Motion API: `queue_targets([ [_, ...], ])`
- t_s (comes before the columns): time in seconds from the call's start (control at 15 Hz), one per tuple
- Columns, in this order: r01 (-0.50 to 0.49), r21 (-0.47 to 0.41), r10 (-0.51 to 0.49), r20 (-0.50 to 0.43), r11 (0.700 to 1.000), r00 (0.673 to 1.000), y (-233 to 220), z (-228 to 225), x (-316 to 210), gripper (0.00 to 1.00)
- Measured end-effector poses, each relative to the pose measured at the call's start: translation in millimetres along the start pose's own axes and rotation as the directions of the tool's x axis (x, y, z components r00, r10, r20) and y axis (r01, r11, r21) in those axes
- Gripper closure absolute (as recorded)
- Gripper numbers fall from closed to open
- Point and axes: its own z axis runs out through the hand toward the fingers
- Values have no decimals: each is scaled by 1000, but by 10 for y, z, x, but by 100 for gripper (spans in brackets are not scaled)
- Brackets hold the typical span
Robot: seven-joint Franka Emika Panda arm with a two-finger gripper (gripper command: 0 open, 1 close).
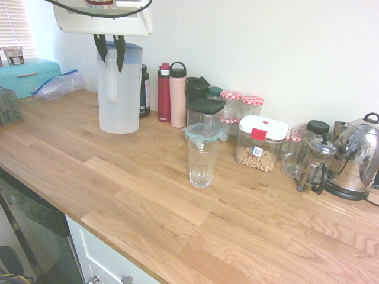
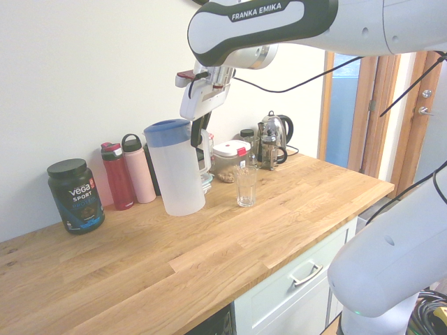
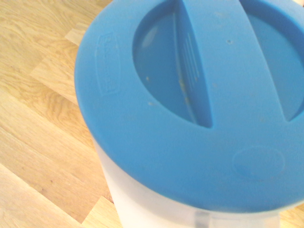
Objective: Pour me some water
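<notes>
While the pale, flat wall [image 2: 63, 77] stands behind the long brown wooden counter [image 2: 160, 255], the black two-finger gripper [image 1: 112, 66] pinches the handle of the tall frosted-white plastic jug [image 1: 121, 106], upright on or maybe just over the wood, to bring it near the clear ribbed glass [image 1: 202, 165] and then tip it.

Round blue lid [image 3: 228, 156] atop a whitish jug [image 3: 137, 204] — wood-grain counter [image 3: 42, 137] beyond.

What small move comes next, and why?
Probably ease the tall, frosted-white plastic jug with blue lid upright towards the clear drinking glass: the gripper has its handle, but a gap separates jug and glass, so tilting now would likely miss.
</notes>
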Motion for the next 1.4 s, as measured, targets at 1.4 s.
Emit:
queue_targets([
  [1.4,-65,63,73,-118,996,990,-617,931,-224,100],
])
